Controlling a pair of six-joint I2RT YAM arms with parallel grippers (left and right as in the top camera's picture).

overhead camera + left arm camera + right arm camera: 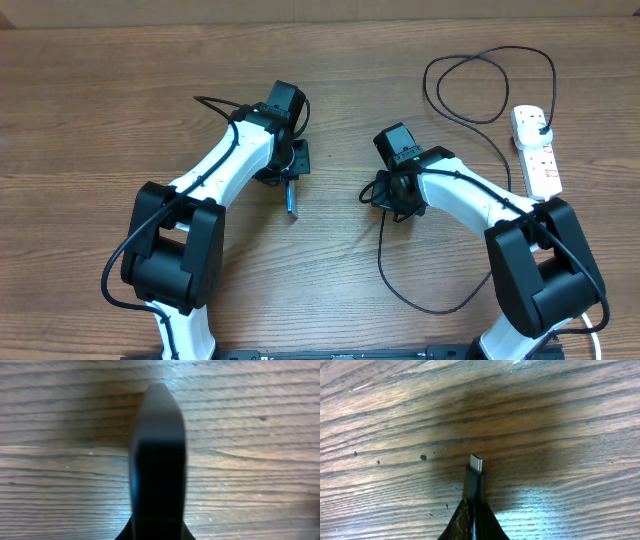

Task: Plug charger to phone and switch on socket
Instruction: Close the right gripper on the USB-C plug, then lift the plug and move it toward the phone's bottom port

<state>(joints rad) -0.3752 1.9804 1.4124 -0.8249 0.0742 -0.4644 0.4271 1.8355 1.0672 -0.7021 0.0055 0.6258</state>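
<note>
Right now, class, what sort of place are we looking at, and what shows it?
Probably a robotics test bench: left arm and right arm mounted at a wooden table, a white power strip with a black charger plugged in, and the right gripper holding the charger's plug tip.

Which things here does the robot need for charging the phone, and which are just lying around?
For the job:
phone, held in left pincer
charger, its tip in right pincer
socket, with the charger's plug head in it

Just lying about:
the wooden table underneath
</note>
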